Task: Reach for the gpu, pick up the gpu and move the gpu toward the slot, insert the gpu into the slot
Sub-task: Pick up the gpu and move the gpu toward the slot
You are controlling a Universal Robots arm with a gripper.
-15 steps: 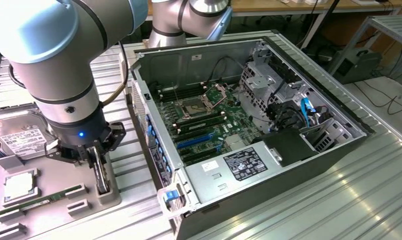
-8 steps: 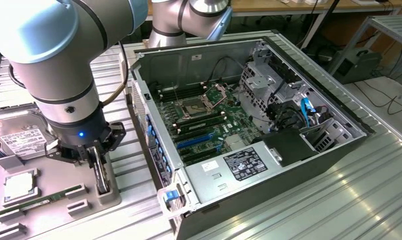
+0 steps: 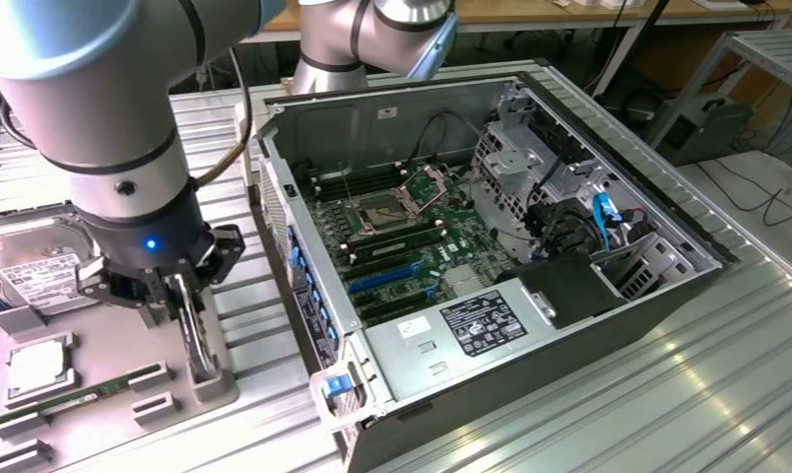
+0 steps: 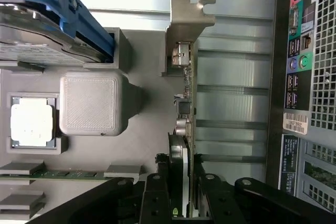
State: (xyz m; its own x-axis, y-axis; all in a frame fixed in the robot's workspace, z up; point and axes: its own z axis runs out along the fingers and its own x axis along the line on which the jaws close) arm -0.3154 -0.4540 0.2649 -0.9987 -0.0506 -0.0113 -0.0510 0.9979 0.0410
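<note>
While the grey robot arm is reaching down at the exterior view's left, its black gripper (image 3: 183,307) (image 4: 184,184) is straddling the gpu (image 3: 202,350) (image 4: 190,93), a thin flat dark circuit card with a silver metal end bracket and a round black fan. The fingers (image 4: 157,198) are sitting partly closed, one against the fan side and one against the back face, so the hand is clamping the card near its fan end. The gpu is standing on edge, its lower end sitting in a socket of a grey plastic holder tray (image 3: 120,340); in the wrist view the bracket is lying at the end far from the fingers. On the same tray a boxy silver hard drive with a white label (image 3: 29,266), a square silver processor chip (image 3: 34,365) and a slim green memory stick (image 3: 88,394) are lying nearby. The slot (image 3: 385,274), a long narrow bright-blue plastic connector strip, is sitting on the green motherboard (image 3: 462,236) inside the open metal computer case (image 3: 357,128), well apart from the gpu toward the exterior view's right. Everything is resting on a ribbed metal table (image 3: 659,394).
</note>
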